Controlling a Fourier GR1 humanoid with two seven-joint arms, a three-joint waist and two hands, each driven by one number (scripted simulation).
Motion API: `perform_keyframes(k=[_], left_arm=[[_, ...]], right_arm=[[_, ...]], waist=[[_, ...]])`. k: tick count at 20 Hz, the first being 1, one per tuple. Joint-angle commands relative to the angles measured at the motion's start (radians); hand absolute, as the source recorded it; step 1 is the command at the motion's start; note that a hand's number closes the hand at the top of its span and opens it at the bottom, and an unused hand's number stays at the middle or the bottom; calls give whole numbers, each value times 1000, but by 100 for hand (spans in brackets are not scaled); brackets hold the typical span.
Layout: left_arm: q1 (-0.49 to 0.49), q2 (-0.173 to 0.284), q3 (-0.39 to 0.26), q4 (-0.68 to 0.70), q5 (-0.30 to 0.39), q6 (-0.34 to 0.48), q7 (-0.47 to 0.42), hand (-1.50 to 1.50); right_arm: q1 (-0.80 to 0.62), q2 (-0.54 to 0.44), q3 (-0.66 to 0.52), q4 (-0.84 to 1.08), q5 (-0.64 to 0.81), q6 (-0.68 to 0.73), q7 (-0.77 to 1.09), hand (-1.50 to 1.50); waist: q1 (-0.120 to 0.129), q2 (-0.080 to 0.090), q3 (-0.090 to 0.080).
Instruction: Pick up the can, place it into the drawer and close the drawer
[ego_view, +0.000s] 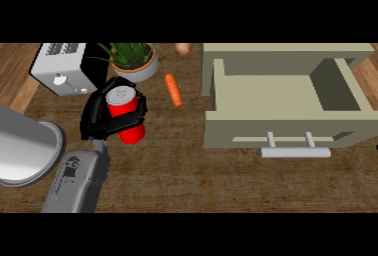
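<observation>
Head view: left hand (103, 117) curled around the red can (125, 114).

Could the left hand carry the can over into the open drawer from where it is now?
Probably yes. The left hand is curled round the can, the drawer stands open, and only the carrot lies between them, low on the counter.

Even, soft overhead light, faint shadow inside the drawer (284, 95), pale sheen on the grey forearm (74, 182).
</observation>
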Motion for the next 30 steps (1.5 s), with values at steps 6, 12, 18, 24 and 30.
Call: perform_keyframes(k=[6, 12, 18, 24, 30], left_arm=[[-151, -21, -209, -138, -14, 198, 259, 150], [-365, -21, -192, -24, -29, 231, 311, 150], [-585, -21, -244, 131, 21, 331, 323, 150], [-800, -21, -261, 289, 61, 418, 389, 150], [-969, -21, -281, 468, 128, 469, 396, 150]], right_arm=[[-21, -6, -29, 32, 5, 11, -2, -150], [-29, 15, 35, -20, 54, -50, 33, -150], [-43, -48, -97, 52, -67, 45, -5, -150], [9, -9, -62, 33, -41, 58, -25, -150], [-2, 16, -4, 19, 19, 32, -29, -150]], waist=[[-4, 1, 0], [-7, 3, -1], [-19, 5, 0], [-30, 6, 0], [-41, 9, 1]])
